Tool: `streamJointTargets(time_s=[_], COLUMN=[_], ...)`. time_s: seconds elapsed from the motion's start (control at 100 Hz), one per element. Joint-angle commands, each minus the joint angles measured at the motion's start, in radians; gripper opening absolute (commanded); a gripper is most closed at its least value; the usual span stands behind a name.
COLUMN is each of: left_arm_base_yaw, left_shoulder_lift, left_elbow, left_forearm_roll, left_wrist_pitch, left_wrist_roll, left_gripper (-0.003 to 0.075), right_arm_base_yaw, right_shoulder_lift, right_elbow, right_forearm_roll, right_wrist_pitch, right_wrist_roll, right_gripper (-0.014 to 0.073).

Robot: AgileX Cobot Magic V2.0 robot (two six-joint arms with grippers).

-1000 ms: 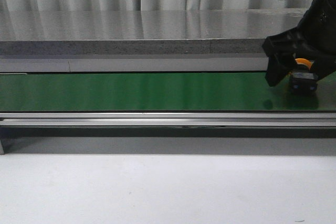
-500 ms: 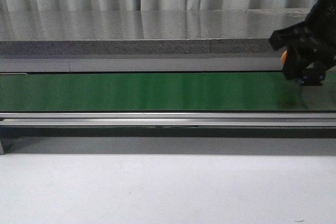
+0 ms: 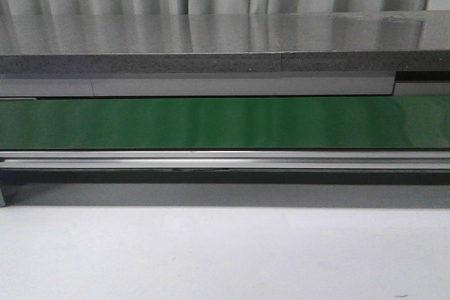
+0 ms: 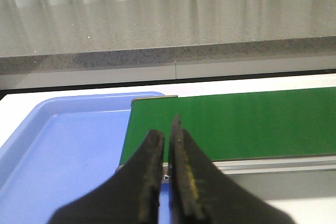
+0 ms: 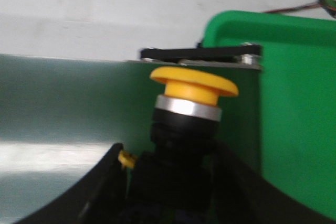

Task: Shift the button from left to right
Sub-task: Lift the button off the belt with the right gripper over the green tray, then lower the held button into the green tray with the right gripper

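Observation:
In the right wrist view the button (image 5: 191, 103), a yellow round cap on a silver ring and black body, sits between the black fingers of my right gripper (image 5: 173, 177), which is shut on its body. It hangs over the end of the green belt (image 5: 63, 108), next to a green bin (image 5: 294, 108). My left gripper (image 4: 168, 135) is shut and empty, its tips over the left end of the green belt (image 4: 252, 124) beside a blue tray (image 4: 68, 150). Neither gripper nor the button shows in the front view.
The front view shows the long green conveyor belt (image 3: 211, 123) with a metal rail (image 3: 211, 158) in front and a grey stone counter (image 3: 211, 40) behind. A white table surface (image 3: 211, 251) lies nearest the camera.
My right gripper, holding the button, has moved right and up from the belt's right end and has left the front view.

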Motion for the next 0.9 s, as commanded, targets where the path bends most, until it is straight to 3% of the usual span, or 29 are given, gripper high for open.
streamJointTargets(time_s=[0.0, 0.16, 0.32, 0.54, 0.89], left_arm_base_yaw=[-0.009, -0.009, -0.009, -0.009, -0.009], left_shoulder_lift=[0.011, 0.011, 0.011, 0.011, 0.011], left_elbow=[-0.027, -0.027, -0.027, -0.027, -0.027], left_forearm_roll=[-0.015, -0.015, -0.015, -0.015, -0.015], left_wrist_pitch=[-0.078, -0.078, -0.078, -0.078, -0.078], left_wrist_roll=[-0.003, -0.003, -0.003, -0.003, -0.003], left_gripper=[0.0005, 0.0005, 0.0005, 0.0005, 0.0005], right_arm_base_yaw=[-0.085, -0.230, -0.308, -0.339, -0.340], right_shoulder_lift=[-0.037, -0.032, 0.011, 0.123, 0.259], right_elbow=[-0.035, -0.035, -0.034, -0.034, -0.034], right_forearm_roll=[-0.042, -0.046, -0.046, -0.049, -0.048], right_wrist_pitch=[-0.033, -0.056, -0.118, -0.207, -0.200], right_wrist_roll=[-0.008, -0.008, -0.008, -0.008, -0.008], right_gripper=[0.0204, 0.0204, 0.0204, 0.0204, 0.0205])
